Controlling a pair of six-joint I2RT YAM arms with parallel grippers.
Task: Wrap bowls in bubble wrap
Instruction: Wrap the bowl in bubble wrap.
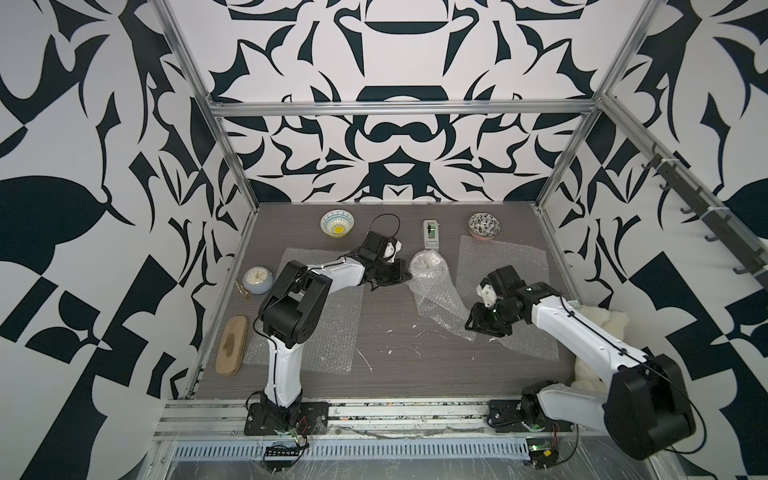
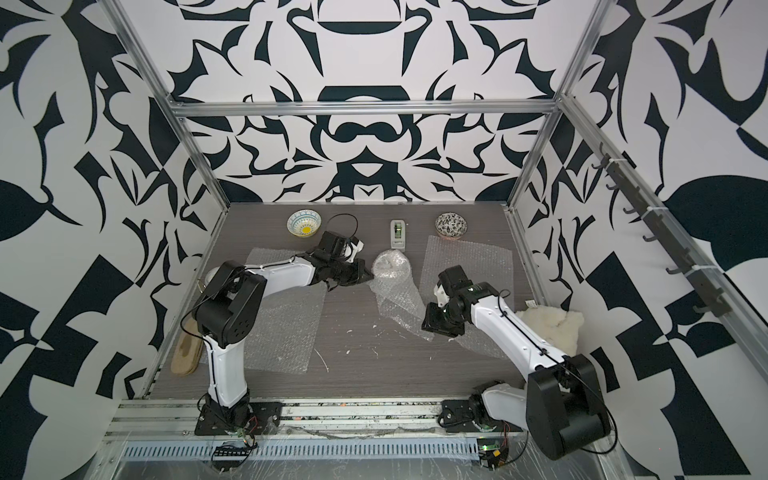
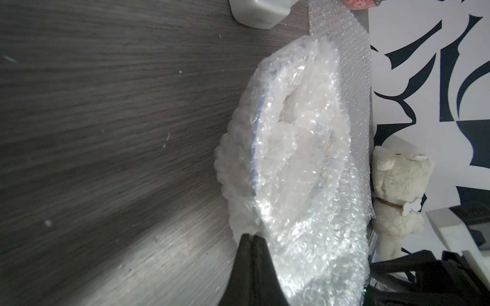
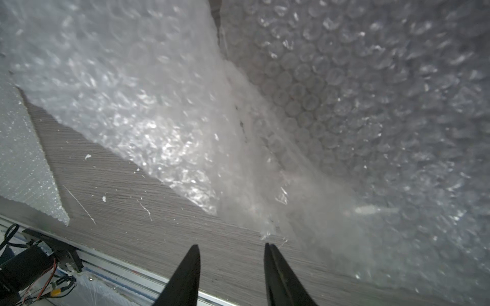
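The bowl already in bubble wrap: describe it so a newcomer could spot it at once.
On the grey table, find the white tape dispenser near the far edge. Just in front of it, beside the left gripper, sits the wrapped bowl. Unlike the blue bowl and floral bowl behind, it is a whitish bundle trailing bubble wrap.

A lab test cell: aluminium frame (image 1: pixel 401 109), black-and-white patterned walls (image 1: pixel 104 208), grey tabletop (image 1: pixel 386 316), robot base rail (image 1: pixel 407 415).
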